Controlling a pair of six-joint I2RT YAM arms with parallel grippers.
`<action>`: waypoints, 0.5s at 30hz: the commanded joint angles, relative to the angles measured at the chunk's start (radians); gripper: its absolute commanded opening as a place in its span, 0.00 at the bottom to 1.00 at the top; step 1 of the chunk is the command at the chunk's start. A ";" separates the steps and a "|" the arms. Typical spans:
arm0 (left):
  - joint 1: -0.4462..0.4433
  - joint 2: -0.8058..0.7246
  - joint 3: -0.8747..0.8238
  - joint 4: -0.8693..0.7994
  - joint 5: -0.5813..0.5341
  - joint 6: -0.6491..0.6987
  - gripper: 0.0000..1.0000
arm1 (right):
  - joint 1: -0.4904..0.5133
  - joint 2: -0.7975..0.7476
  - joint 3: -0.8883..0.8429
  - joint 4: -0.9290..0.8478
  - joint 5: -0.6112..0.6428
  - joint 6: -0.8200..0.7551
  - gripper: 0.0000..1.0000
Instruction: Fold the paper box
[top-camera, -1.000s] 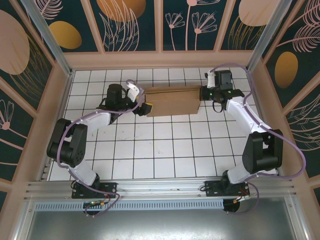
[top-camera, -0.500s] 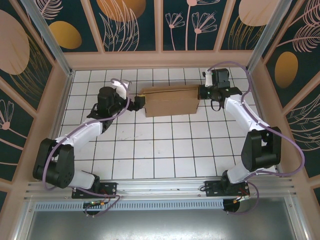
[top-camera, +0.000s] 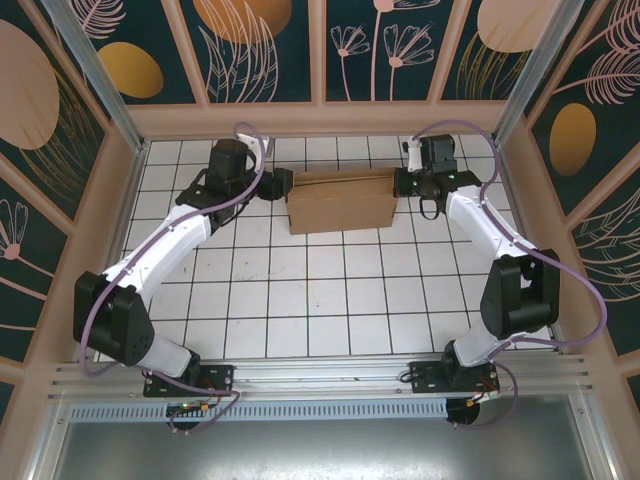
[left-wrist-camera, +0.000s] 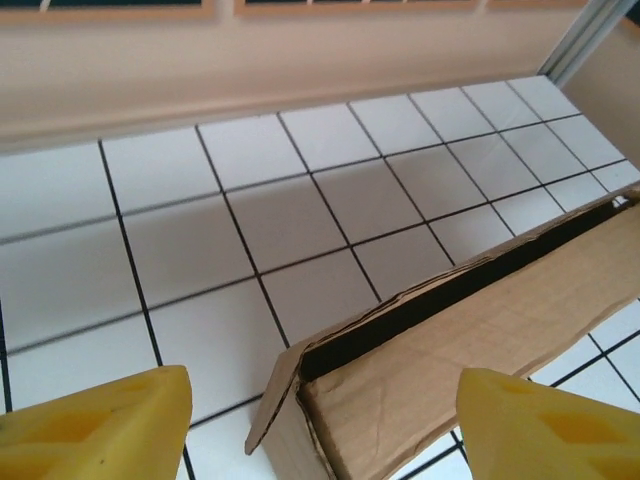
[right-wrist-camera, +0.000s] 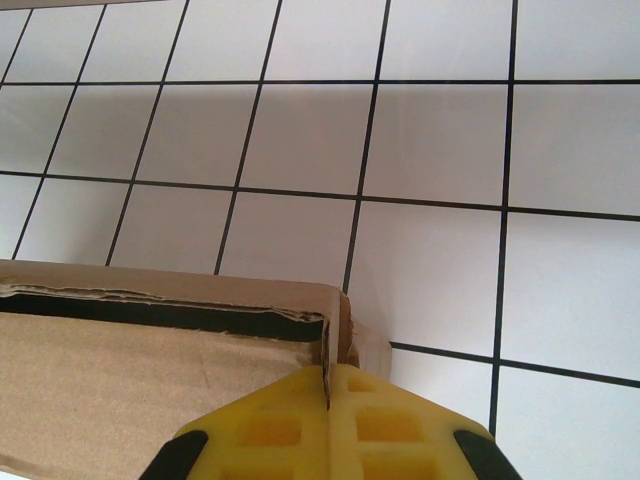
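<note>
Pinches the right end wall of the paper box (top-camera: 340, 203) with the right gripper (right-wrist-camera: 328, 385), yellow fingers (right-wrist-camera: 270, 430) pressed together on the thin cardboard edge. Straddles the box's left end with the left gripper (left-wrist-camera: 320, 420), its 2 fingertips spread wide, 1 on each side of the corner, and clear of the cardboard as far as can be seen.

Finds the box flat on the white tiled table (top-camera: 300, 300), long side running across between the 2 grippers. Shows a dark slit along the box's far top edge, under the lid, and a small flap splayed outward at the far left corner. Leaves a narrow strip of bare tiles behind the box, up to the back ledge (top-camera: 320, 120). Leaves a broad stretch of bare tiles in front of the box, and bare tiles past both its ends.

Reaches toward the box's left end with the left arm (top-camera: 165, 240), stretched long on a diagonal, wrist turned to face the box. Bends the right arm (top-camera: 480, 225) at an elbow well in front of the box and to its right, forearm slanting up to the right end.
</note>
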 joint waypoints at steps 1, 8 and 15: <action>-0.004 0.065 0.086 -0.193 -0.042 0.019 0.62 | 0.014 0.026 -0.022 -0.116 0.002 0.008 0.00; -0.003 0.161 0.190 -0.280 -0.047 0.041 0.44 | 0.021 0.027 -0.016 -0.121 -0.005 0.024 0.00; -0.004 0.195 0.232 -0.286 -0.037 -0.002 0.28 | 0.022 0.011 -0.023 -0.129 0.000 0.021 0.00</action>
